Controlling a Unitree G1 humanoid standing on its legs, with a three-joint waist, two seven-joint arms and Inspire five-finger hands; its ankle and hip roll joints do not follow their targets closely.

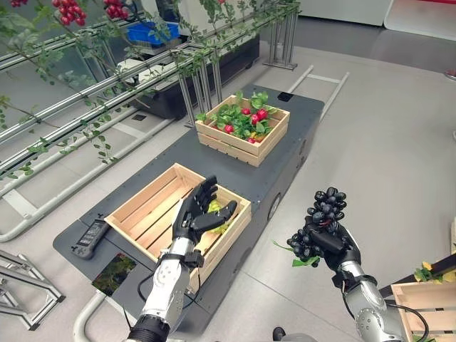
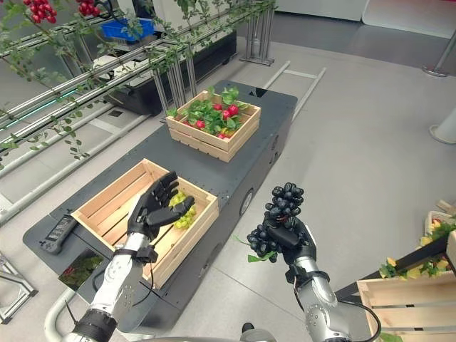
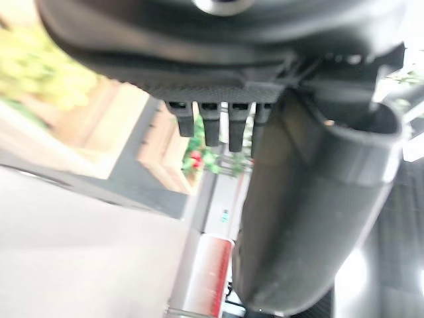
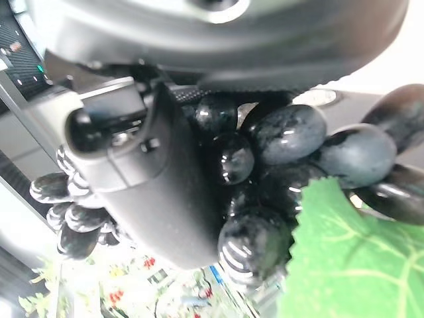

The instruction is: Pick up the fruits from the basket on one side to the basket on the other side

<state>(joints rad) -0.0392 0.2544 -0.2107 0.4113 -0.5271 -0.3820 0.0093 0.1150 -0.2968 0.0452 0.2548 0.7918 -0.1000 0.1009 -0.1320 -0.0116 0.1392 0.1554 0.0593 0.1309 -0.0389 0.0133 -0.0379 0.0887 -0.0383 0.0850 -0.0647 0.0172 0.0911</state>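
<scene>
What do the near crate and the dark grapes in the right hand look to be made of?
Near crate: pale unfinished wood, with visible slats and grain. Dark grapes, gripped by the right hand: glossy, marbled beads with a flat green leaf, probably plastic imitation, though real fruit can't be excluded.

Several wooden crates: near crate, far crate, side crates. One black grape bunch. One green bunch.
</scene>
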